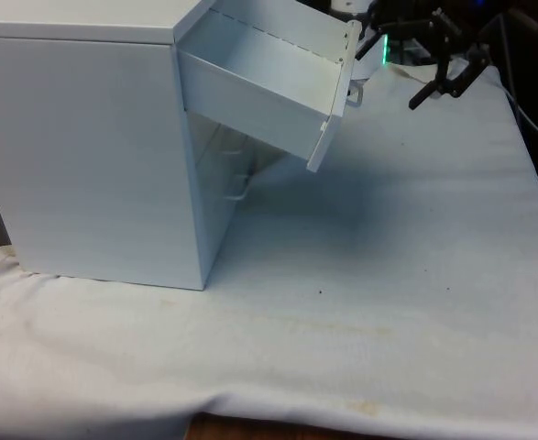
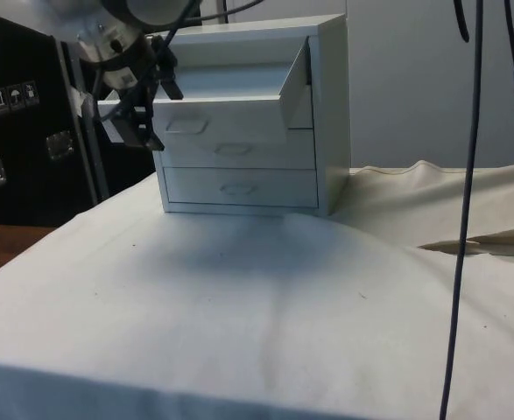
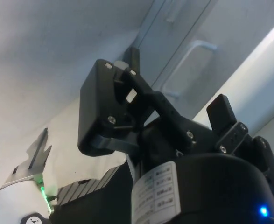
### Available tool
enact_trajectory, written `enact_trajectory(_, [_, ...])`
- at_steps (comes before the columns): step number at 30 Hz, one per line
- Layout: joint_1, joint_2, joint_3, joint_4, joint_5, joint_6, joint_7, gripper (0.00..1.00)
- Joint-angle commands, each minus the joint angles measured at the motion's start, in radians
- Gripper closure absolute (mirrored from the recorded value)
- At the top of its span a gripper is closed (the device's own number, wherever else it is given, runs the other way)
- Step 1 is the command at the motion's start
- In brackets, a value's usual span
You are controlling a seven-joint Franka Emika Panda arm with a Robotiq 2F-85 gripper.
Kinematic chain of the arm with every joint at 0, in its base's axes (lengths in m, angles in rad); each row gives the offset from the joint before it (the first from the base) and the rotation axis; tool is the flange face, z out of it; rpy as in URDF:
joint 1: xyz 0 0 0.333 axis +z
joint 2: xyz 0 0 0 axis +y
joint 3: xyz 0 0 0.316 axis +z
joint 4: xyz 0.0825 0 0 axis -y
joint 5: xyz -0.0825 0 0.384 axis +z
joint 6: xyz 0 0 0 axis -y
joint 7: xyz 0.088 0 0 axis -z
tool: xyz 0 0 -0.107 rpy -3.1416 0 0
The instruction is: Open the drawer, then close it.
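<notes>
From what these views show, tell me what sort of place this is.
Probably a robotics lab or test bench. A small white three-drawer chest, its top drawer pulled out, stands alone on a table under a white cloth; a black two-finger gripper hangs beside it; dark equipment cabinets stand behind.

Soft, even light from overhead leaves the white cloth [image 1: 388, 302] pale blue-grey in the front view. The chest of drawers [image 1: 94, 156] casts a broad, diffuse shadow on the cloth beneath its open top drawer [image 1: 259, 87]. In the wrist view the claw [image 3: 174, 109] looms dark; the background is blurred.
</notes>
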Motion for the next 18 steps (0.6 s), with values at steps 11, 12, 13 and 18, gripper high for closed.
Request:
enact_trajectory(11, [0.001,0.013,0.004,-0.002,-0.006,0.002,0.002,0.00])
enact_trajectory(12, [0.007,0.016,0.009,0.004,-0.009,-0.002,0.007,0.00])
enact_trajectory(13, [0.007,0.017,0.010,0.005,-0.009,-0.004,0.010,0.00])
enact_trajectory(18, [0.007,0.028,0.018,0.004,-0.008,0.001,0.019,0.00])
